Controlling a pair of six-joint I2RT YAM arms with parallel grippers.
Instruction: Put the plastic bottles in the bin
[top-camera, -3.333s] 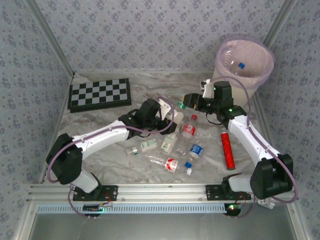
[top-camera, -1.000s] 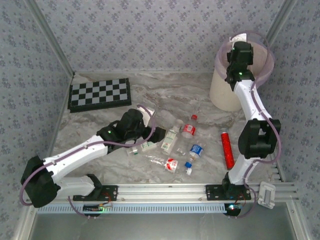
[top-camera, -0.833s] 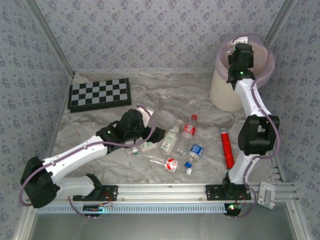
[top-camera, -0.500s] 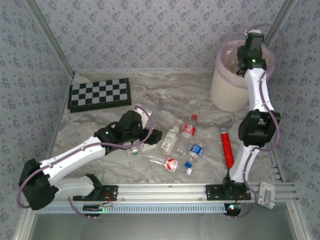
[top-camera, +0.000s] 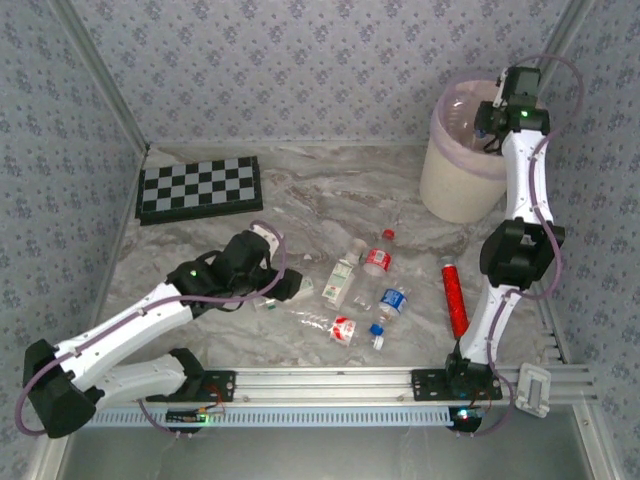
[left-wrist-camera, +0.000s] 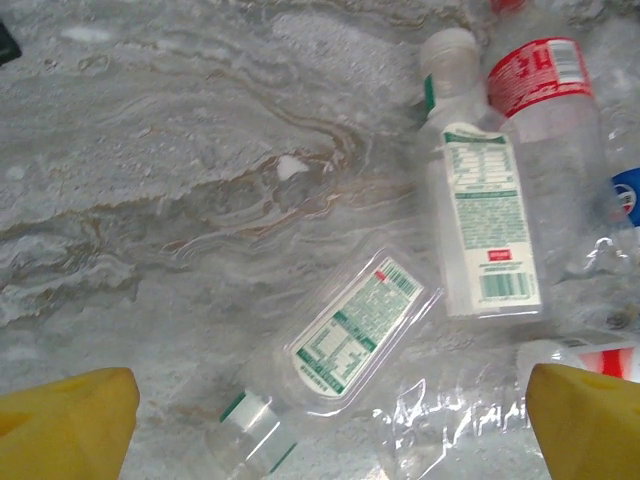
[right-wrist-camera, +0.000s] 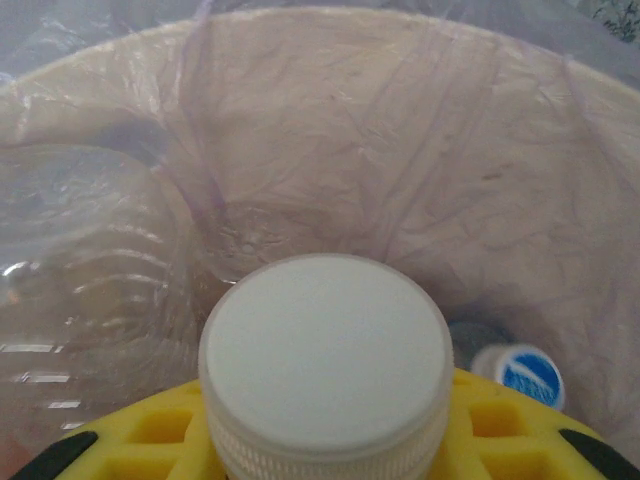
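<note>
— Two tools to report. What is the right tool (right-wrist-camera: 325, 445) doing?

— It is closed on a white-capped bottle (right-wrist-camera: 325, 350), with the cap standing up between its yellow fingers (right-wrist-camera: 150, 430). The top view shows the right arm reaching tall over the bin (top-camera: 448, 195), which stands at the far right corner of the tabletop (top-camera: 330, 190).

— So the bottle is over the bin's mouth?

— Yes. Behind the cap, the wrist view looks slantwise into the pale pink liner (right-wrist-camera: 400, 150). A blue-capped bottle (right-wrist-camera: 522, 375) lies at the bottom, and a clear ribbed bottle (right-wrist-camera: 90, 280) leans against the left wall.

— And the left tool (left-wrist-camera: 328, 420)?

— It is spread wide with nothing in it, one yellow finger in each lower corner of its wrist view. It hovers low over the loose bottles in the middle of the tabletop.

— Which bottles lie under it?

— A flat green-labelled bottle (left-wrist-camera: 355, 330) lies slantwise between the fingers, its green-ringed cap towards the near left. A crumpled clear bottle (left-wrist-camera: 450, 425) touches it on the right. Beyond them a taller green-labelled bottle (left-wrist-camera: 482, 220) lies lengthwise, close beside a red-labelled bottle (left-wrist-camera: 545, 85).

— Anything else on the tabletop?

— From above, a blue-labelled bottle (top-camera: 392, 300) and a squashed red-and-white-labelled bottle (top-camera: 343, 328) lie nearer the rail. A slim red cylinder (top-camera: 456, 298) lies by the right arm, and a checkerboard (top-camera: 200, 187) sits at the far left, well apart from the bottles.
</note>
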